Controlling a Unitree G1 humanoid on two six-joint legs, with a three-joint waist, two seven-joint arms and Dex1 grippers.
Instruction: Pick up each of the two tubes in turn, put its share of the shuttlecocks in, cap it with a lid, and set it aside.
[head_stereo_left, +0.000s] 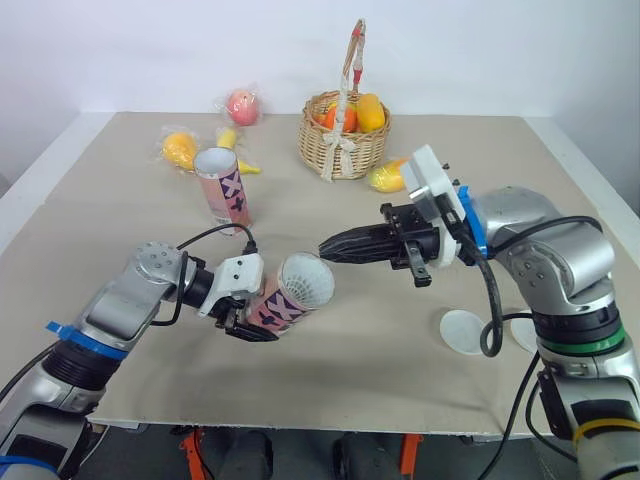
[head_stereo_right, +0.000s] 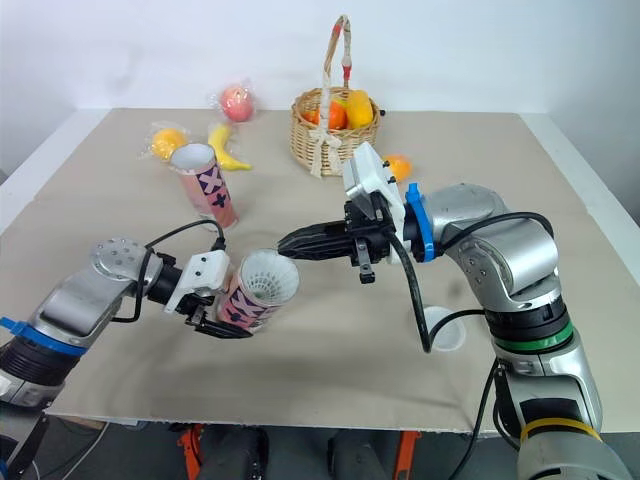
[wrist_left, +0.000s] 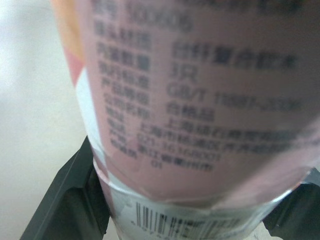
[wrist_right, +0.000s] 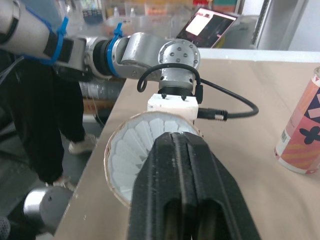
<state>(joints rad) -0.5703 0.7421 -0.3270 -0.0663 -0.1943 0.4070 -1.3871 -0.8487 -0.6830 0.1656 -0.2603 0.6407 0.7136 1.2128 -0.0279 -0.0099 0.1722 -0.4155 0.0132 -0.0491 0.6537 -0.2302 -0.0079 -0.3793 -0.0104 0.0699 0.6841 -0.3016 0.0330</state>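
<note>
Over the bench (head_stereo_left: 380, 345), left claw (head_stereo_left: 250, 322) grips a pink tube (head_stereo_left: 272, 308), shuttlecock (head_stereo_left: 308, 282) at its mouth; right claw (head_stereo_left: 326, 247) clenched, empty; second tube (head_stereo_left: 222, 190) upright; two lids (head_stereo_left: 462, 331).

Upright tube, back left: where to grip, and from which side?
Mid-body of the upright tube, squeezed level across its round wall, coming from the robot's near side: it stands vertical, mouth open upward, with wrapped fruit close behind it.

Fruit-filled wicker basket (head_stereo_left: 344, 140) at the table's (head_stereo_left: 400, 340) far side, bagged peach (head_stereo_left: 241, 105), banana (head_stereo_left: 228, 138), yellow fruit (head_stereo_left: 180, 148) left of it
</note>
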